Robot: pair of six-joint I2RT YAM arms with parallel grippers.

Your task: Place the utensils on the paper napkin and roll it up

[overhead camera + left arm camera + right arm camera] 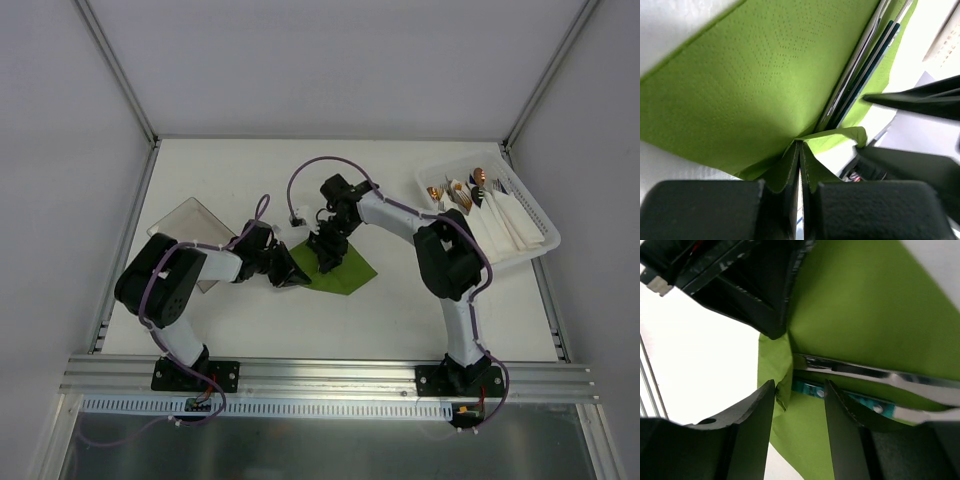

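Observation:
The olive-green paper napkin [345, 272] lies on the table in the middle. Slim utensils [860, 75] with dark teal handles and silvery metal lie along it; they also show in the right wrist view [860, 374]. My left gripper [800, 150] is shut on the napkin's near corner [790, 165], pinching a raised fold. My right gripper [799, 390] is open, its fingers straddling the napkin's folded edge [782, 375] and the ends of the utensils. The two grippers are close together at the napkin's left corner [305, 262].
A white basket [540, 225] at the back right holds white napkins and copper-tipped cutlery [478, 180]. A clear square container [185, 225] sits at the left, behind my left arm. A small white part of my right wrist camera mount shows just beyond the napkin.

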